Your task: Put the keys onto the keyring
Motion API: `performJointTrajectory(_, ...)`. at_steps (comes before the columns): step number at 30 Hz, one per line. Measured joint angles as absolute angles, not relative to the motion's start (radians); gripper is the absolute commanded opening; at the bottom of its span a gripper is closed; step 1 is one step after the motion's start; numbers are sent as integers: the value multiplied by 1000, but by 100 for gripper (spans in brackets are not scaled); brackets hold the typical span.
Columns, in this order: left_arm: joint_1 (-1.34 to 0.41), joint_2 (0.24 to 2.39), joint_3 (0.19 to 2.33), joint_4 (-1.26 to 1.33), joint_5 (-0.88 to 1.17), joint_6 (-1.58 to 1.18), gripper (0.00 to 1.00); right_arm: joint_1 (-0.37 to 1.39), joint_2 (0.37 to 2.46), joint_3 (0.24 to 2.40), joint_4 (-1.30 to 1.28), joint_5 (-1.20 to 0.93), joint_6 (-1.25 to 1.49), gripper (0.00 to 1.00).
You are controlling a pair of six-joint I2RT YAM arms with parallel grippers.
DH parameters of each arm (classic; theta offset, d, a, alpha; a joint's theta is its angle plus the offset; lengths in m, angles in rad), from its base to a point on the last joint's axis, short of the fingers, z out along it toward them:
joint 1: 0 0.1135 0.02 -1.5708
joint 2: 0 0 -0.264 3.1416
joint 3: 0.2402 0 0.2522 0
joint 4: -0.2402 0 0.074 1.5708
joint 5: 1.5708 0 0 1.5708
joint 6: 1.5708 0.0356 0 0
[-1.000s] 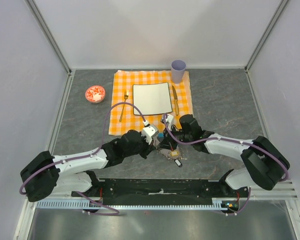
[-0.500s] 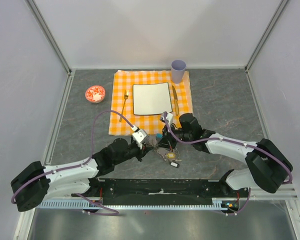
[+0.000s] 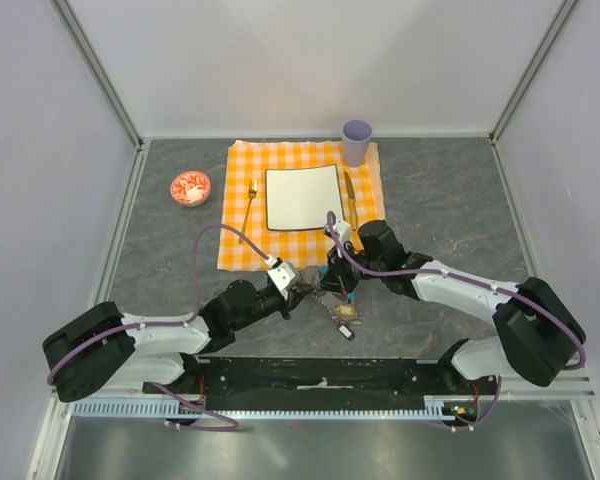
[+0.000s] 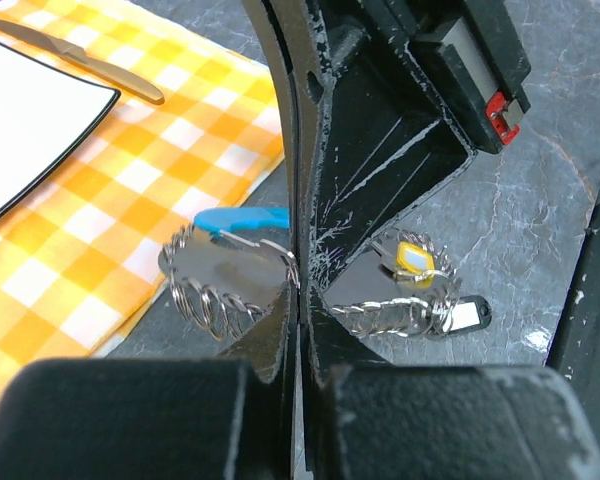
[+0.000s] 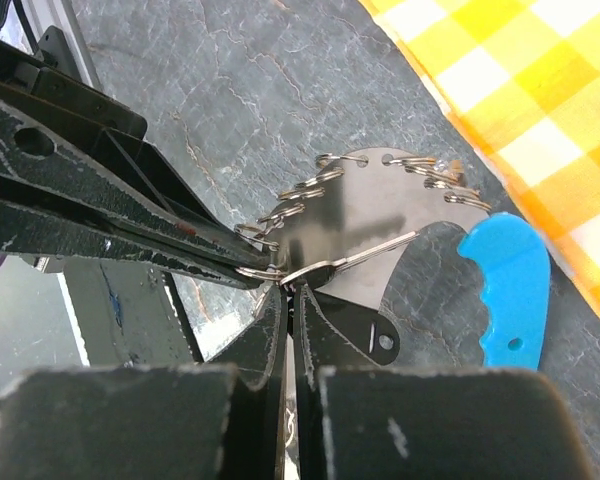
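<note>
Evidently to brace it from opposite sides for threading, the left pincer and right pincer both clamp fully shut on the thin silvery wire keyring with its turquoise-blue tag, at 6 o'clock of the white square plate, the small metal keys at its 5 o'clock.

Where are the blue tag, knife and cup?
blue tag (image 5: 505,290): right wrist view, middle of its curved body.
knife (image 4: 115,82): left wrist view, gold handle.
cup (image 3: 355,150): top view, outer wall.

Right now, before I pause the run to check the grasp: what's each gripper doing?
Left gripper: closed, pinching the keyring.
Right gripper: closed, pinching the same keyring at its wire edge.
</note>
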State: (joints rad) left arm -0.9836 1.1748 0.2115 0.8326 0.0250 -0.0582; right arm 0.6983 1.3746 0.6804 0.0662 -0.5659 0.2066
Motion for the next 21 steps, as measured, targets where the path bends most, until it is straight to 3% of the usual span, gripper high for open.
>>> performJointTrajectory(7,-982,1187,212,855,56,-42,2,696,1392,693,40,-550,238,8)
performJointTrajectory(12,-979,1145,203,839,66,-37,2,698,1410,714,29,-546,248,22)
performJointTrajectory(21,-979,1084,182,853,140,-35,2,701,1417,736,-12,-560,263,34)
